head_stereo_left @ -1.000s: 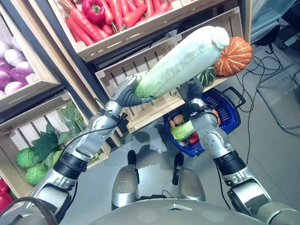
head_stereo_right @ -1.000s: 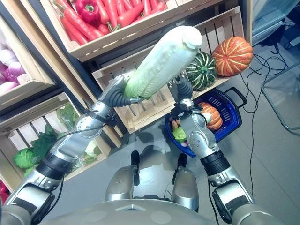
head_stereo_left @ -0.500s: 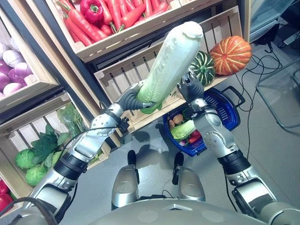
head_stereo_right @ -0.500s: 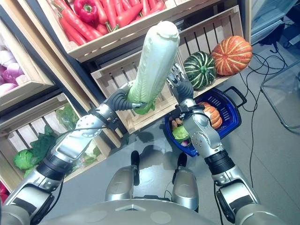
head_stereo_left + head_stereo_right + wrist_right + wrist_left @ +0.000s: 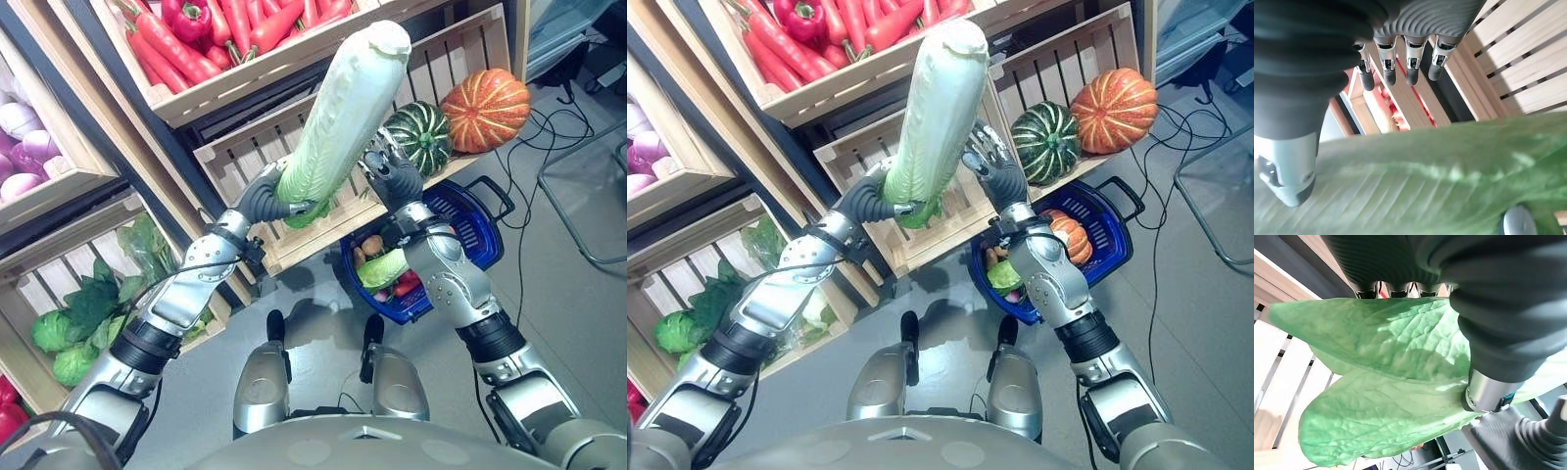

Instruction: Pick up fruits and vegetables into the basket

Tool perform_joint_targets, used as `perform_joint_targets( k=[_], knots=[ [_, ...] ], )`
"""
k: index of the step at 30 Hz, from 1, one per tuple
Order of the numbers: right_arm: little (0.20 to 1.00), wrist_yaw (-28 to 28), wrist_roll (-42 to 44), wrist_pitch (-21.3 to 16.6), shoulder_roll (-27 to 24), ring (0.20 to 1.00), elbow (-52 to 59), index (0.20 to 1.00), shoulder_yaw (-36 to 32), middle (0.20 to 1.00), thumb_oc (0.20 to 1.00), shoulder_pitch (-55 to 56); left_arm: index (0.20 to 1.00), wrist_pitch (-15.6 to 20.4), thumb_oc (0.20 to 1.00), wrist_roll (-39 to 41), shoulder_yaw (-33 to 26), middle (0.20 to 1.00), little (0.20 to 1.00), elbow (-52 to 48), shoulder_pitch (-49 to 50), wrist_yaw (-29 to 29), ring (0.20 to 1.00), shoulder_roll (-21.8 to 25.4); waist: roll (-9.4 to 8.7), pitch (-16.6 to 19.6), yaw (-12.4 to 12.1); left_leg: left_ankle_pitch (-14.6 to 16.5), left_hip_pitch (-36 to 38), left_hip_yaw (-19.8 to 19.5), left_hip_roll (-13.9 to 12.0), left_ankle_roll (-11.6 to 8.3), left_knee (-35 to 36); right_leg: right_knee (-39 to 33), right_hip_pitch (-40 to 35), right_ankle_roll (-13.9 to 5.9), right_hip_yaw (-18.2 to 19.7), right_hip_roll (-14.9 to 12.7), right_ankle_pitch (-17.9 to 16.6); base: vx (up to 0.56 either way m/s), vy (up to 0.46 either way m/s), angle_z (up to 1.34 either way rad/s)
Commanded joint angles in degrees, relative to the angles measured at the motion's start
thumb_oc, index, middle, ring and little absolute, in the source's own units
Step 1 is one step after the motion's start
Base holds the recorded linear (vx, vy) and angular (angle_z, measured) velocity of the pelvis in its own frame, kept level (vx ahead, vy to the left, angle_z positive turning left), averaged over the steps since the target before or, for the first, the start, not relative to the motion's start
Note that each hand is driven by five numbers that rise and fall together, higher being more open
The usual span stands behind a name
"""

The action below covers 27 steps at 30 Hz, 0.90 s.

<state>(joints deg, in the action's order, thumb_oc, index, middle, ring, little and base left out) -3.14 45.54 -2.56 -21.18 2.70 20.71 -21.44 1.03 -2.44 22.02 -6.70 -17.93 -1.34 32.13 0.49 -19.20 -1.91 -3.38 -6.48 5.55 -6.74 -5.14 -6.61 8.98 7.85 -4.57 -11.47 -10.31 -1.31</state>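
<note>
A: What is the biggest thing around the robot hands?

B: The wooden crates (image 5: 323, 117) stacked behind both of them. The upper crate above them holds long red chili peppers and a red bell pepper.

A: And the vegetable being lifted?

B: A long napa cabbage (image 5: 343, 108), standing nearly upright. The left robot hand (image 5: 265, 196) is clamped on its leafy lower end, fingers curled round it; in the left wrist view the green leaves (image 5: 1376, 382) spread out past the fingers.

A: The other one?

B: The right robot hand (image 5: 991, 166) is just beside the cabbage on its right, fingers straight and spread apart, gripping nothing. Its wrist view shows the fingers (image 5: 1410, 63) extended above the leaf.

A: Where is the basket?

B: The blue basket (image 5: 480, 230) sits on the floor below and behind the right robot hand. It already holds a leafy green vegetable (image 5: 382, 269) and a small orange pumpkin (image 5: 1068, 240).

A: Anything smaller nearby?

B: To the right of the right robot hand, an orange pumpkin (image 5: 485, 108) and a green striped squash (image 5: 421, 137) rest in the lower crate.
</note>
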Motion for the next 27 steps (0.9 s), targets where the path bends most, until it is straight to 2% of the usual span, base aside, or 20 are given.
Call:
perform_joint_targets(
  k=[1,11,19,27],
  knots=[
    [1.000,1.8,-1.1,-2.1,2.2,1.000,6.7,1.000,-0.6,1.000,1.000,-3.5,0.200,2.6,0.200,-0.5,-3.6,0.200,0.200,-2.8,-1.6,-3.2,0.200,0.3,-2.52,0.0,0.3,5.6,1.5,1.1,-0.4,0.26,-5.1,-2.6,-4.9,-4.91,2.4,-5.1,-1.3,0.00,0.000,0.00],
    [1.000,3.6,-2.6,-1.4,1.8,1.000,9.7,1.000,-0.6,1.000,1.000,-3.0,0.200,2.3,0.200,1.2,-5.6,0.200,0.200,-0.2,-1.0,-5.0,0.200,0.1,-2.50,0.1,0.6,5.4,1.8,1.4,-0.5,0.09,-5.0,-2.5,-4.8,-4.91,2.6,-5.3,-1.3,0.00,0.000,0.00],
    [1.000,4.9,-2.5,-0.7,1.5,1.000,11.1,1.000,-0.7,1.000,1.000,-3.0,0.200,2.4,0.200,-1.2,-6.6,0.200,0.200,0.5,-1.2,-4.8,0.200,0.3,-2.69,0.1,0.8,5.4,1.8,1.5,-0.4,0.00,-4.8,-2.7,-4.7,-4.92,3.0,-5.2,-1.4,0.00,0.000,0.00],
    [1.000,4.6,-2.5,0.4,1.5,1.000,12.5,1.000,0.8,1.000,1.000,-3.7,0.200,3.5,0.200,-9.8,-5.4,0.200,0.200,1.3,-2.2,-6.4,0.200,2.0,-2.87,0.2,0.9,5.3,1.8,1.4,-0.4,-0.06,-4.6,-3.0,-4.6,-4.93,3.7,-5.0,-1.5,0.00,0.000,0.00]
  ],
)
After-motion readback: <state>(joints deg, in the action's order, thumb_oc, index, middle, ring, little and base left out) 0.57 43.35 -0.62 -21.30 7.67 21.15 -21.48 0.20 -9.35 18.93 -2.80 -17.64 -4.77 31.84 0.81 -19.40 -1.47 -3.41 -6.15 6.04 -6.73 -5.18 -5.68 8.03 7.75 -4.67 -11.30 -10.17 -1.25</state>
